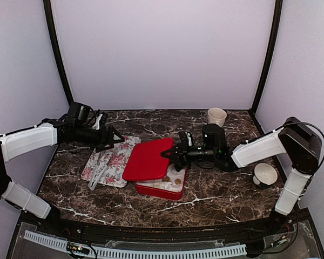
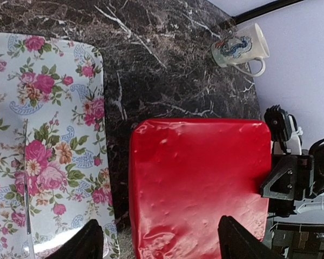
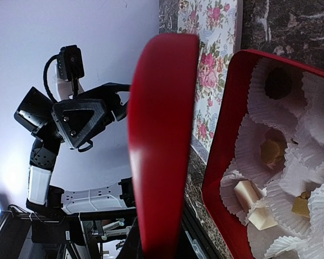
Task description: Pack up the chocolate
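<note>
**Lid Going On as Chocolate Is Sitting Packed in Red Box**

The chocolate (image 3: 278, 83) is sitting in white paper cups (image 3: 313, 124) inside the red box (image 1: 156, 190). The right wrist view is showing dark and tan pieces, one to a cup. The red lid (image 1: 148, 159) is tilting above the box's left side, and the right claw (image 1: 170, 154) is clenching the lid's right edge. The left claw (image 1: 116, 138) is hanging released and empty over the flowered tray (image 2: 54, 65), where a pair of tongs (image 1: 100, 168) is lying. A mug (image 2: 240, 46) is standing near the far edge of the marble table (image 1: 221, 189).

Judging by this layout, the step in hand is closing the box. The lid is needing to be levelled and shifted right until its corners are lining up with the box rim. It is then needing to come down flat, so that no paper cup is getting caught under the edge. The free left claw could be steadying the box meanwhile.
</note>
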Robot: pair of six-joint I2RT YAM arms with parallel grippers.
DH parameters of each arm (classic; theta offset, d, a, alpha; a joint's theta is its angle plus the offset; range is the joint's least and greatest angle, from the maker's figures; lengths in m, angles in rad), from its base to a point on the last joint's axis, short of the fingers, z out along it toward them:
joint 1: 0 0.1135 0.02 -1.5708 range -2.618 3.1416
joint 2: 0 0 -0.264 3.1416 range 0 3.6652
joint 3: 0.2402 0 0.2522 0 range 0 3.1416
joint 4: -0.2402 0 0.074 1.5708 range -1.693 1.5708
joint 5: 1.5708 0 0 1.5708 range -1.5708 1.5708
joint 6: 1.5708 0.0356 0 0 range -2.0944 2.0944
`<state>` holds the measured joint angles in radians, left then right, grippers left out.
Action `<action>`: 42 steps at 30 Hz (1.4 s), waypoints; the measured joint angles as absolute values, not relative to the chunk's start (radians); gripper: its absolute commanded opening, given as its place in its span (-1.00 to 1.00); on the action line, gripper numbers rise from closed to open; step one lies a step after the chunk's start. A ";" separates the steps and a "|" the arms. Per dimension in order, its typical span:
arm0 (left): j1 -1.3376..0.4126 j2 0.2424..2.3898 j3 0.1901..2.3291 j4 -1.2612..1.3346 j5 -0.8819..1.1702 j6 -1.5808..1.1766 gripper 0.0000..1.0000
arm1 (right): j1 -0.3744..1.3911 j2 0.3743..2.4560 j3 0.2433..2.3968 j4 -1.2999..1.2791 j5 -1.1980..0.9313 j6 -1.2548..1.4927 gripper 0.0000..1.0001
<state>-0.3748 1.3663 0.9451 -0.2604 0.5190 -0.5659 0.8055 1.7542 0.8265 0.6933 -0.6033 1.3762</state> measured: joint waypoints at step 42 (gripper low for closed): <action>-0.662 1.784 1.156 -0.331 0.460 -0.421 0.12 | 0.714 1.627 0.693 0.542 -0.657 1.283 -1.00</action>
<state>-0.6617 1.7844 1.1564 -0.3309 0.4599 -0.4210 0.7136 1.6268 0.6930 0.5419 -0.6575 1.2831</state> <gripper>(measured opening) 0.579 0.083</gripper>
